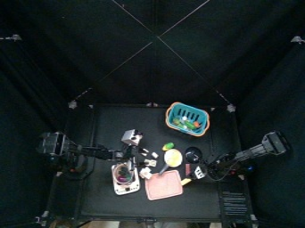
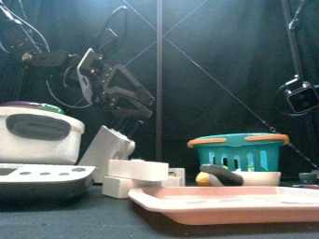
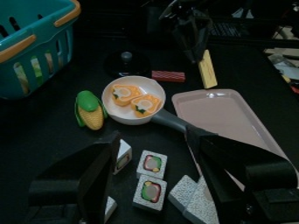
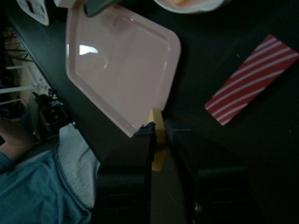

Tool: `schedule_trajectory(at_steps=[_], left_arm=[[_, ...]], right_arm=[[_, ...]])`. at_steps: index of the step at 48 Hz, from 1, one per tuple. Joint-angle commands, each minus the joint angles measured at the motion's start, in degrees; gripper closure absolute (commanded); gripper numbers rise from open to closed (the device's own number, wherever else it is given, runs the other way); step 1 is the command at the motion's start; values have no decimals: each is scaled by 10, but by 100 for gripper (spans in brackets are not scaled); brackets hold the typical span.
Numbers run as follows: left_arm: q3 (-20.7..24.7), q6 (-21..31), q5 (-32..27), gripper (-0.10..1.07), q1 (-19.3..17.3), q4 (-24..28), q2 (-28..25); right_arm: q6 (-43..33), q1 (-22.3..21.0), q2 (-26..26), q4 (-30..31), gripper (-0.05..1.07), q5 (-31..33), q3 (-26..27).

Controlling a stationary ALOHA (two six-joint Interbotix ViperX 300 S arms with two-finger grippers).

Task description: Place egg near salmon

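A flat pale pink tray lies at the table's front middle; it also shows in the front view [image 2: 230, 200], the left wrist view [image 3: 229, 118] and the right wrist view [image 4: 117, 66]. My right gripper [image 4: 156, 140] is shut on the egg, a thin yellow slab [image 4: 156, 153] held on edge just beside the tray's right edge [image 3: 208, 68]; it also shows in the top view [image 1: 199, 169]. My left gripper [image 3: 152, 144] is open and empty, above small sushi rolls [image 3: 152, 163], left of the tray.
A teal basket [image 1: 187, 116] stands at the back right. A white pan of orange pieces [image 3: 135, 96], a corn cob [image 3: 89, 109], the red striped salmon [image 4: 251, 79] and a grey-and-white patterned piece [image 3: 193, 198] lie around the tray. A white appliance [image 2: 37, 135] stands front left.
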State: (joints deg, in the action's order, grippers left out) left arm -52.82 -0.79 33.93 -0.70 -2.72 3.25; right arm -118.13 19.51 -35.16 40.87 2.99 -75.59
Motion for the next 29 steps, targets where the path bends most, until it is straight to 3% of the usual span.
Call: schedule_trajectory(at_steps=[1,11,22,29], left_arm=[[6,-1,5,4,0,2,7],[5,-1,5,4,0,2,7],[5,-1,5,4,0,2,7],[5,-1,5,4,-1,2,7]], right_arm=[[2,22,-3,-19,48,18,4],[4,57,-18,-66,48,98,4],[4,62,-23,-83,46,157,3],[4,62,-23,-92,37,178,4]])
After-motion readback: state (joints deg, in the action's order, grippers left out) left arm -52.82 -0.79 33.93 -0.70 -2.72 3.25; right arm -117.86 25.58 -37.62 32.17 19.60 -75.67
